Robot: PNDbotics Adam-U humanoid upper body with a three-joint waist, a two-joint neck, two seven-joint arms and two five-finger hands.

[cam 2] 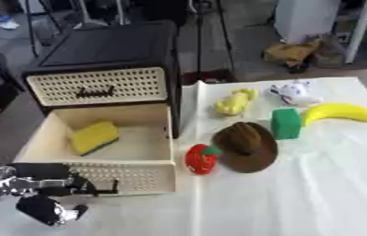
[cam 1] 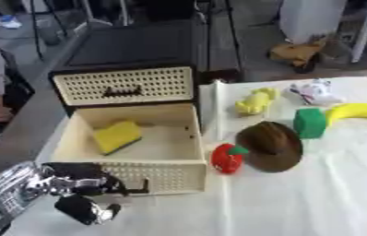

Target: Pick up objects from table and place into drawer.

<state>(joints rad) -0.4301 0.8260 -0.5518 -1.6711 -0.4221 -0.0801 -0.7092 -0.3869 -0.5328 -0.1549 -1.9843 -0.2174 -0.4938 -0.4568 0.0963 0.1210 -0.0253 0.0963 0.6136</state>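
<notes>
A cream perforated drawer (cam 1: 191,138) stands pulled out of a black cabinet (cam 1: 138,46), and a yellow sponge (cam 1: 116,136) lies inside it. My left hand (cam 1: 82,184) is at the drawer's front left corner, fingers curled at the black handle (cam 1: 138,188). On the white cloth to the right lie a red apple-like toy (cam 1: 227,158), a brown hat-shaped object (cam 1: 271,145), a green cube (cam 1: 309,122), a yellow banana (cam 1: 360,111), a yellow toy (cam 1: 255,101) and a white toy (cam 1: 316,92). The right hand shows in no view.
A second shut drawer front (cam 1: 125,85) sits above the open one. The white cloth (cam 1: 316,203) covers the table's right and front. A person's sleeve shows at the far left edge. Clutter and a yellow object lie on the floor behind the table.
</notes>
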